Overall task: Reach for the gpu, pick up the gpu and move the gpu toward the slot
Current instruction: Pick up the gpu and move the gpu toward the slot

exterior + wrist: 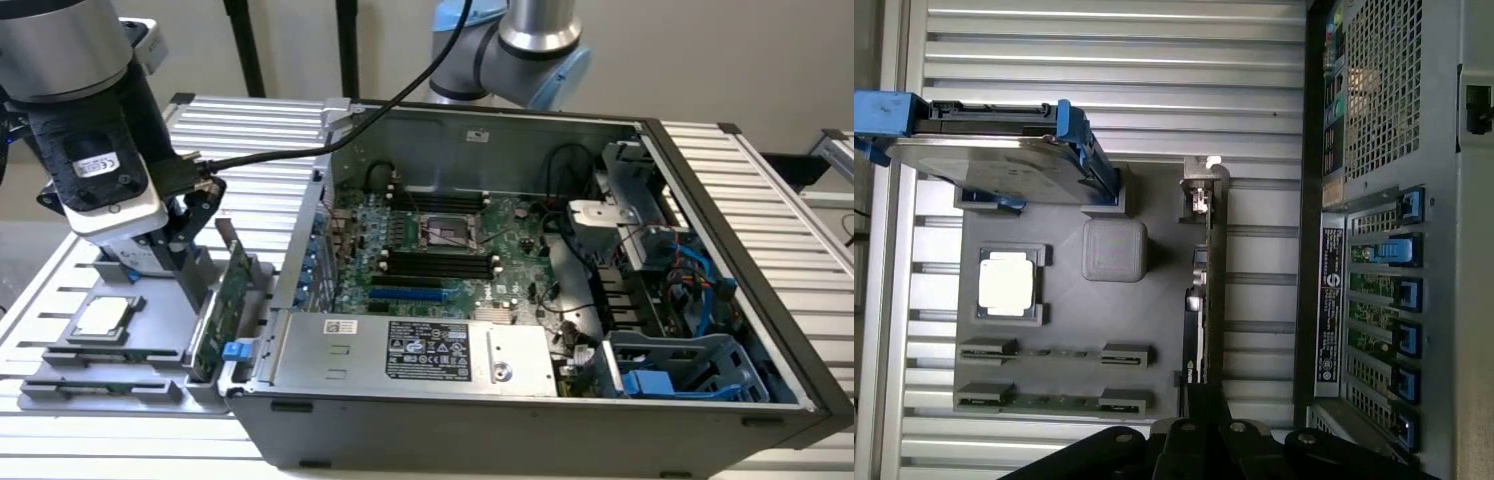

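Thin green circuit-board gpu (227, 305) stands on edge in the grey plastic parts holder (1069, 320), at the holder's edge beside the open dark metal computer case (534, 425). That likely leaves its top edge free for you to grab. The black gripper (1206, 418) hovers at the card's end; I can't tell its grip state.

The arm (83, 95) stands upright, with its wrist (114, 205) directly above the jaws. The gripper (187, 245) points straight down.

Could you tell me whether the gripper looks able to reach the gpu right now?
Probably yes: the gripper sits just above the gpu, which stands on edge in its grey holder with nothing between them.
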Action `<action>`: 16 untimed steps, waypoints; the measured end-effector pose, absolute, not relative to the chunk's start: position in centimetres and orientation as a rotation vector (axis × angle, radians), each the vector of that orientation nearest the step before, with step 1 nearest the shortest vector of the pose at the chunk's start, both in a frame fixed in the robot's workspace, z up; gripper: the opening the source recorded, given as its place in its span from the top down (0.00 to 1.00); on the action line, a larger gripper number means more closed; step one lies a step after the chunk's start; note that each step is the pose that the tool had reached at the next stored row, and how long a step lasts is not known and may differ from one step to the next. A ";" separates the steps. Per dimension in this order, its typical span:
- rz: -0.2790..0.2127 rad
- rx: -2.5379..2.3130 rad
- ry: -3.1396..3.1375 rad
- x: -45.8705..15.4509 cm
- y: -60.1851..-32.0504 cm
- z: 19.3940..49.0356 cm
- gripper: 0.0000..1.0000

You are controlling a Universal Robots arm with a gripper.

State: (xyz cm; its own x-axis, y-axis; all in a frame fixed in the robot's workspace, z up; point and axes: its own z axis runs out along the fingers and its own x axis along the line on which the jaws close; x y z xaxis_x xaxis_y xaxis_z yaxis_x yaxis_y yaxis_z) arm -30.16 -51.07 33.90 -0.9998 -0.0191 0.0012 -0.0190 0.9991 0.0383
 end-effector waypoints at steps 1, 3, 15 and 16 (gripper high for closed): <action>-0.060 0.030 -3.139 -30.2 -51.1 33.9 0.89; -0.060 0.030 -3.139 -30.2 -51.1 33.9 0.89; -0.060 0.030 -3.139 -30.2 -51.1 33.8 0.46; -0.060 0.030 -3.139 -30.2 -51.1 33.7 0.46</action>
